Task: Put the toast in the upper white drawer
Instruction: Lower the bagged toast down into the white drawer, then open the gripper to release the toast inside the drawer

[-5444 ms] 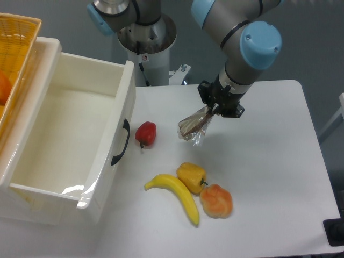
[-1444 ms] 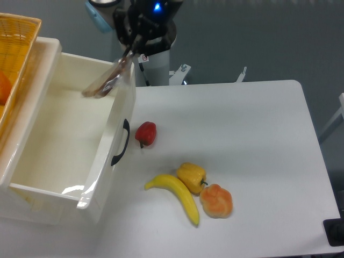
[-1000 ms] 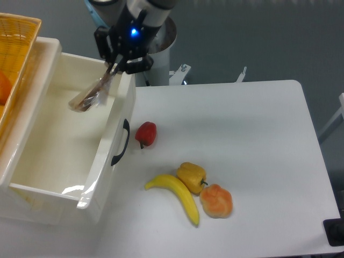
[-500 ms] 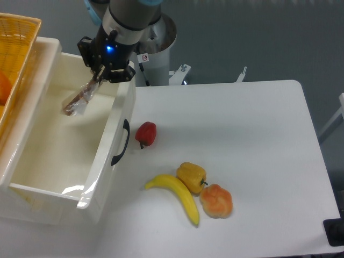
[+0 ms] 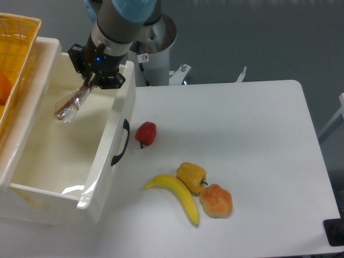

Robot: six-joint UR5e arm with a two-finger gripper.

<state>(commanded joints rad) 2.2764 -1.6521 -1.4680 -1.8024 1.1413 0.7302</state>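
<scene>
Now, your readout:
Gripper (image 5: 90, 80): fingers clamped on toast (image 5: 69, 105).
Toast: hangs tilted w/in upper white drawer (image 5: 119, 107), pointing 8 o'clock.

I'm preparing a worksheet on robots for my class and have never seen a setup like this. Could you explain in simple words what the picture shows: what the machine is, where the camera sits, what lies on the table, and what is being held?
The grey and blue machine is a robot arm. Its tip is a two-finger gripper. One fixed camera looks down on the white table from above and in front. The gripper is shut on the toast, a bread slice in clear plastic, holding it inside the open upper white drawer, above its floor. On the table lie a small red pepper, a banana, a yellow pepper and a round orange bun. A yellow wicker basket sits at far left.
</scene>
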